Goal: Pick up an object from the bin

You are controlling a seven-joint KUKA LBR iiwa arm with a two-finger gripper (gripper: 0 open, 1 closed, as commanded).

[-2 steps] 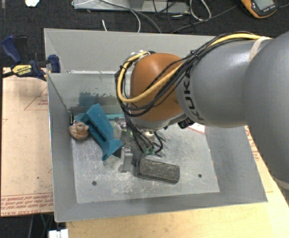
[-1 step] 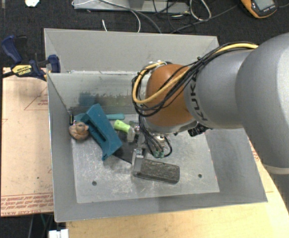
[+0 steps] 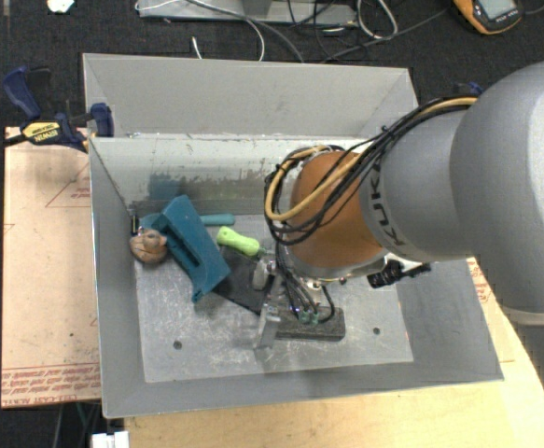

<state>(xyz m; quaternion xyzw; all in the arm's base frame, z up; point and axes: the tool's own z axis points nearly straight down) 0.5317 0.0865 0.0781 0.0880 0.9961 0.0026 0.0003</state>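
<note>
- One gripper down at the bin floor, front-centre; its opening: can't tell.
- Nearest: dark flat block just right of it, black piece upper-left.

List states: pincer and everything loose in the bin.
pincer: low in the bin, at the grey slab's left end
grey slab: flat on the floor, partly under the pincer
blue bracket: lying tilted, left of the pincer
brown lump: on the floor, beside the bracket's left end
green handle: lying flat behind the bracket

One blue block, one brown lump, one green handle, probably.
</note>
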